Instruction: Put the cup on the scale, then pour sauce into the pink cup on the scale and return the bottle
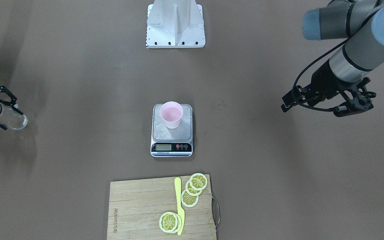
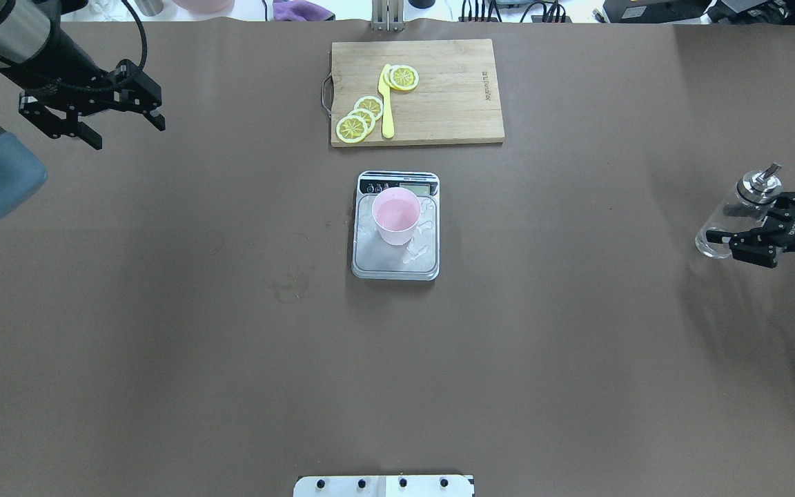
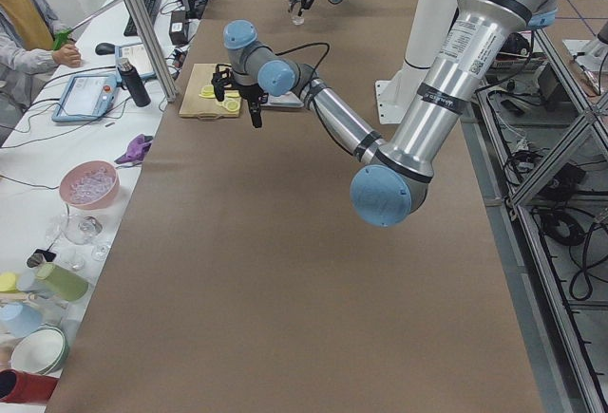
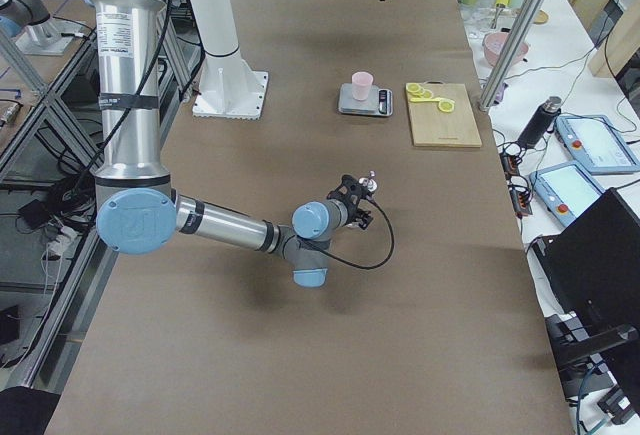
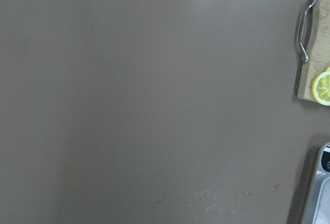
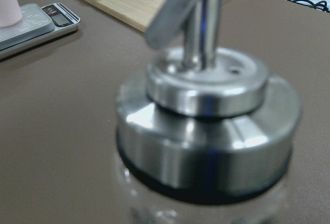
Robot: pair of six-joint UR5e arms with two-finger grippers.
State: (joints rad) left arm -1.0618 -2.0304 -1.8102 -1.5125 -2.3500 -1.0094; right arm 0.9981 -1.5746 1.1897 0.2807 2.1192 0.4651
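Note:
The pink cup (image 1: 171, 114) stands upright on the scale (image 1: 178, 135) at the table's middle, toward the platform's robot side; wet patches show on the metal beside it. The overhead view shows the same cup (image 2: 396, 215) and scale (image 2: 397, 266). My right gripper (image 2: 739, 231) is opening around the clear glass bottle (image 2: 720, 224) far out at the table's right end. Its silver pourer cap (image 6: 206, 126) fills the right wrist view. My left gripper (image 2: 130, 134) hangs open and empty over the far left of the table.
A wooden cutting board (image 2: 446, 103) with lemon slices (image 2: 359, 117) and a yellow knife (image 2: 387, 103) lies beyond the scale. The robot base (image 1: 175, 26) is at the near edge. A side table (image 3: 57, 233) with bowls and a seated person (image 3: 24, 24) flank the far side.

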